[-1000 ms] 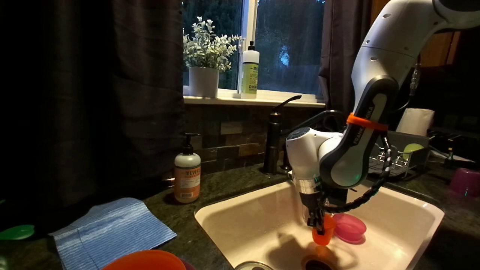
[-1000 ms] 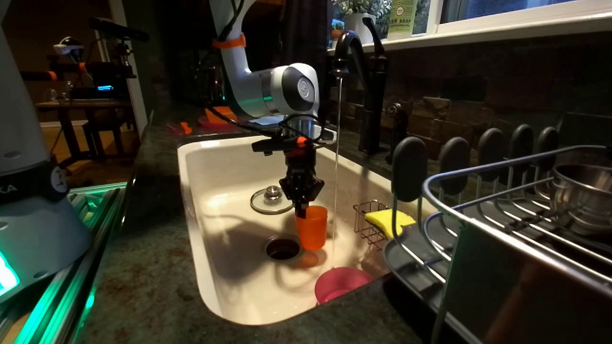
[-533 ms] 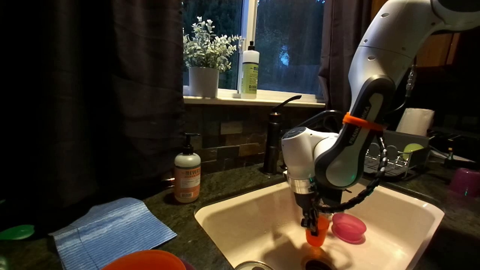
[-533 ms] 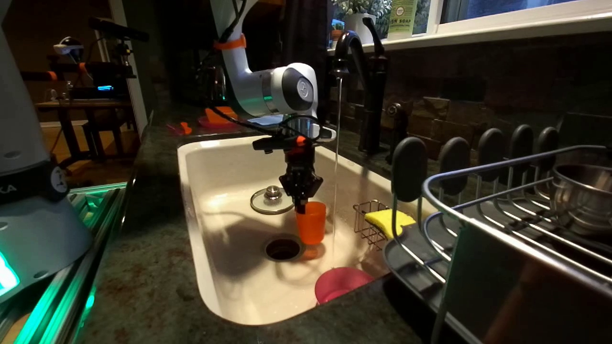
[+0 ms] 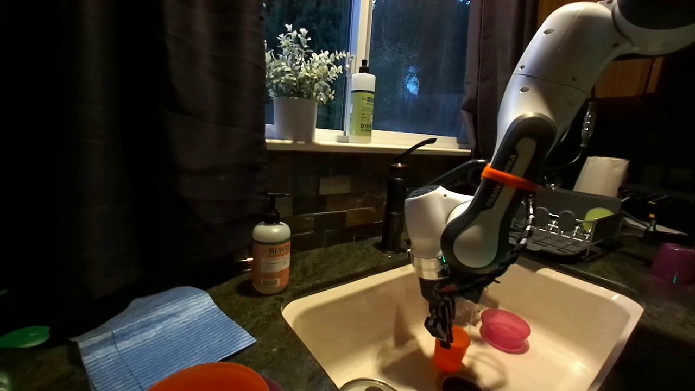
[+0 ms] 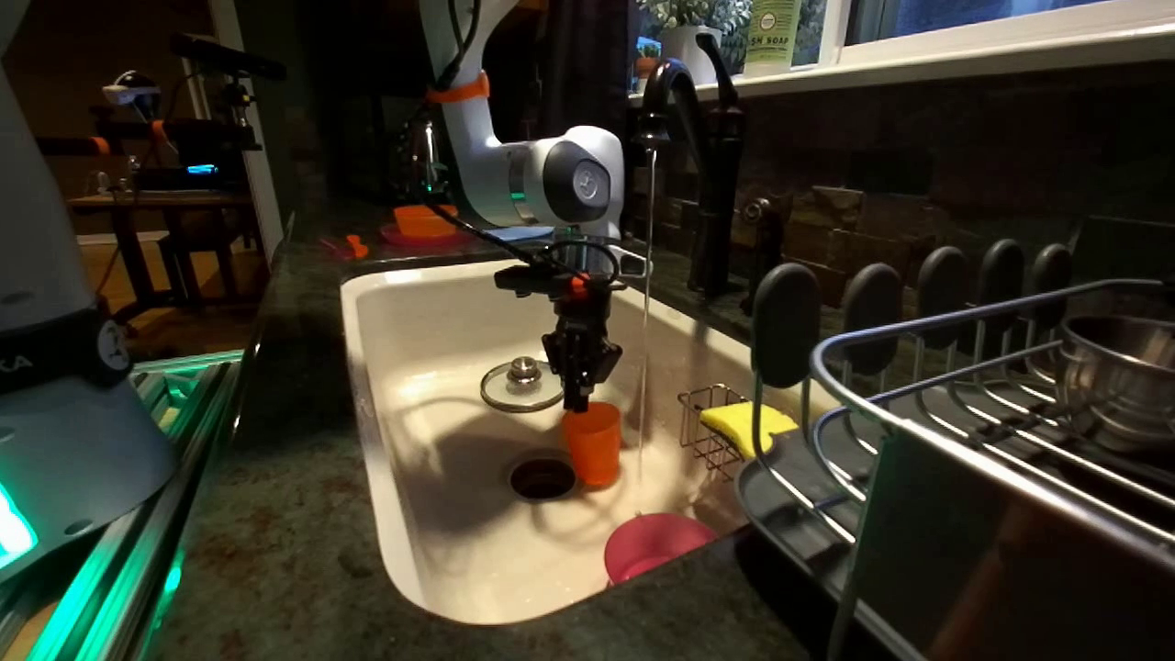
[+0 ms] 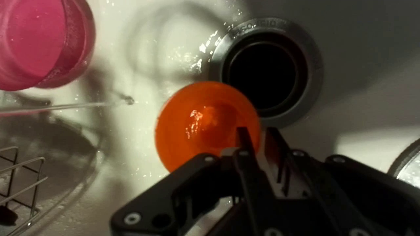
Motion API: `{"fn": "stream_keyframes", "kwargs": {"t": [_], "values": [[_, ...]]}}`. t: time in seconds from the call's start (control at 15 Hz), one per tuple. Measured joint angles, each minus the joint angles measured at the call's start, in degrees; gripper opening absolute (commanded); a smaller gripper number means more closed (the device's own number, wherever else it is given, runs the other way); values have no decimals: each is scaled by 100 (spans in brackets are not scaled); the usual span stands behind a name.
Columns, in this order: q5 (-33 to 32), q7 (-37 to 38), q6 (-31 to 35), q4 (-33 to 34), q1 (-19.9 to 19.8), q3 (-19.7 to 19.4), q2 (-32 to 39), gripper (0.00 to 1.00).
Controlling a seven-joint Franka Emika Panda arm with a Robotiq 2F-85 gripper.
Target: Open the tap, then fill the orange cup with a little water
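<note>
small orange plastic tumbler (image 7: 203, 126) beside dark round drain (image 7: 262, 72), off thin clear water stream (image 7: 75, 106), likely parked for release: tool (image 7: 257, 131) slightly parted astride its rim. fill unclear.

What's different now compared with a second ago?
The fingers and the orange cup have shifted left and down in an exterior view. The cup's base is now lower, closer to the drain and a little farther from the running water. The fingers are opening to let go. The tap still runs; the pink container, sponge and glass lid haven't moved.
</note>
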Motion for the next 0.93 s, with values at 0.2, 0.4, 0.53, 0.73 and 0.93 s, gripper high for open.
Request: {"fn": "stream_keyframes", "kwargs": {"t": [0.2, 0.4, 0.53, 0.73, 0.93], "values": [[168, -8, 0, 22, -14, 32, 5, 73], [236, 2, 0, 46, -7, 53, 4, 95], [252, 47, 15, 60, 25, 60, 1, 100], [267, 374, 96, 63, 140, 55, -22, 100], [253, 1047, 161, 36, 461, -103, -113, 100]]}}
